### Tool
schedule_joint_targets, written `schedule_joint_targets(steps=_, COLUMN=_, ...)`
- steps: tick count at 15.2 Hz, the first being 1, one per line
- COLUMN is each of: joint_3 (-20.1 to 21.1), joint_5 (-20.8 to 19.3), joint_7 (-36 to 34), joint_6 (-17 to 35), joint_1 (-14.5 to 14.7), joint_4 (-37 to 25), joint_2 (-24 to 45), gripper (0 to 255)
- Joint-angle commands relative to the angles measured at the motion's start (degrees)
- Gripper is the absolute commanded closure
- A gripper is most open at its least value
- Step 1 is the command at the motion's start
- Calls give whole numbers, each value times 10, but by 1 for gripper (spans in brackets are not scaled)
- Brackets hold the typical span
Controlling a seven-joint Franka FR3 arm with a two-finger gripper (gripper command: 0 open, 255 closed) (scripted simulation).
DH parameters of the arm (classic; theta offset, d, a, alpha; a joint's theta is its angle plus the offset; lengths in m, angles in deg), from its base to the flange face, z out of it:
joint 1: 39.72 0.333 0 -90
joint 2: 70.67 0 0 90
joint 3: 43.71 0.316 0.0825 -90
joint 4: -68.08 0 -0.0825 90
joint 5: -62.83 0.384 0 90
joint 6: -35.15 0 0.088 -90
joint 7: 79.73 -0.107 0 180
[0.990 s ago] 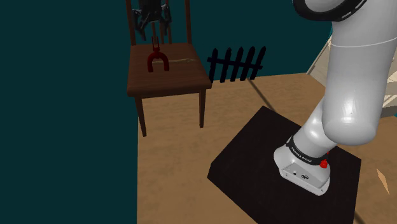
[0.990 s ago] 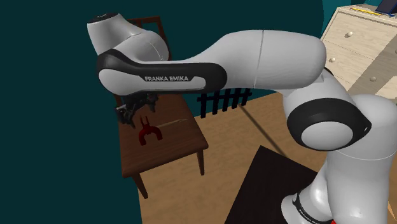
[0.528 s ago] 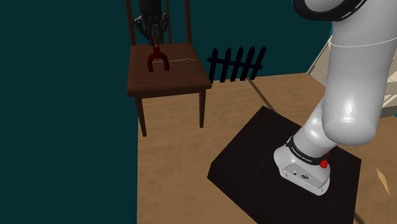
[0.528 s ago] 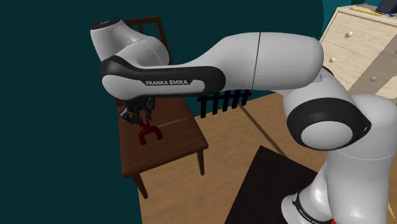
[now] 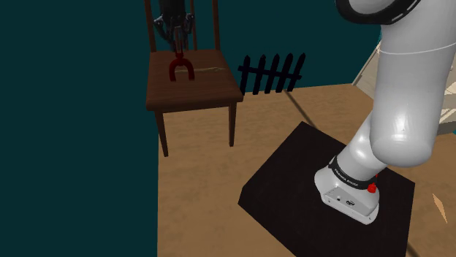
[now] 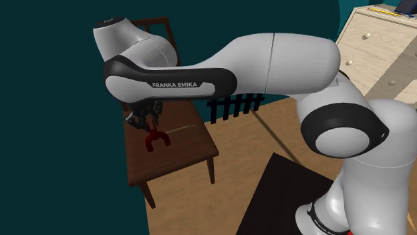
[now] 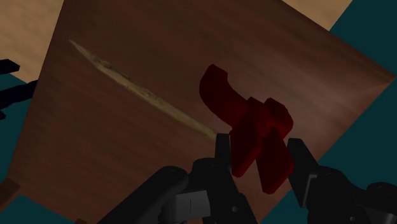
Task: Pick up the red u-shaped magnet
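**Magnet gripped, lift not yet made**

Shoulder view: the red u-shaped magnet (image 5: 180, 71) sits on the chair seat (image 5: 208, 91), with the gripper (image 5: 177, 51) directly above it.

Second exterior view: the magnet (image 6: 156, 140) appears to rest on the seat.

Wrist view: the fingers (image 7: 222, 153) pinch the magnet (image 7: 251, 127) from both sides. Only the lift seems left.

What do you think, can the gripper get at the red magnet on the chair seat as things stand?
Probably yes. The gripper is right at the red U-shaped magnet on the wooden chair seat, with nothing between them. The thin pale stick lies beside the magnet, not over it.
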Motion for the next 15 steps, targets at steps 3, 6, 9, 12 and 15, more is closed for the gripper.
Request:
schedule_joint_targets(steps=3, joint_3=0, joint_5=-1, joint_7=1, joint_6=-32, joint_1=2, joint_4=-37, joint_2=5, gripper=255)
schedule_joint_targets(steps=6, joint_3=0, joint_5=-2, joint_7=1, joint_6=-60, joint_1=5, joint_4=-74, joint_2=13, gripper=255)
schedule_joint_targets(steps=9, joint_3=0, joint_5=-3, joint_7=2, joint_6=-91, joint_1=8, joint_4=-116, joint_2=25, gripper=255)
schedule_joint_targets(steps=12, joint_3=-1, joint_5=-6, joint_7=3, joint_6=-125, joint_1=13, joint_4=-166, joint_2=41, gripper=255)
schedule_joint_targets(steps=15, joint_3=-1, joint_5=-7, joint_7=4, joint_6=-139, joint_1=15, joint_4=-188, joint_2=49, gripper=255)
